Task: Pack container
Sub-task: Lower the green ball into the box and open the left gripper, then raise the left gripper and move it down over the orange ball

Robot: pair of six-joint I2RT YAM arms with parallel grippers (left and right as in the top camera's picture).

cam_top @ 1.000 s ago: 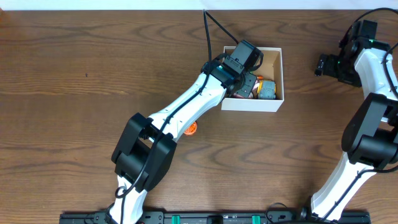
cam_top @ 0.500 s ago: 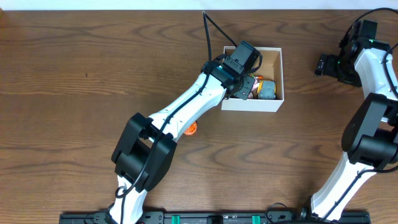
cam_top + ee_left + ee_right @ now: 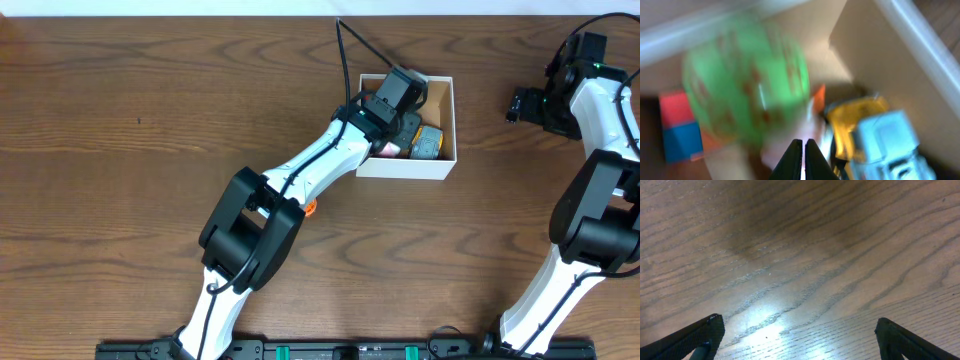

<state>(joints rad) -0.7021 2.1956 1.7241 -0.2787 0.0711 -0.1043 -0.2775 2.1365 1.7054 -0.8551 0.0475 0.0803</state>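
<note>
Small orange item (image 3: 309,207) lies on the wooden table (image 3: 120,160), nearer the robot than the container (image 3: 405,167), which sits at far centre. Left gripper (image 3: 804,150) hangs over its brown inside, tips pinched together on nothing, above a blurred green ball (image 3: 747,85), a red-and-blue block (image 3: 677,125) and a yellow-and-pale-blue toy vehicle (image 3: 875,135). Right gripper (image 3: 797,335), far right, is spread wide over the table.

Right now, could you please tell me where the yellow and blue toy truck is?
In the overhead view the toy truck lies inside the container, in its lower-right corner, just right of the left gripper.
</note>
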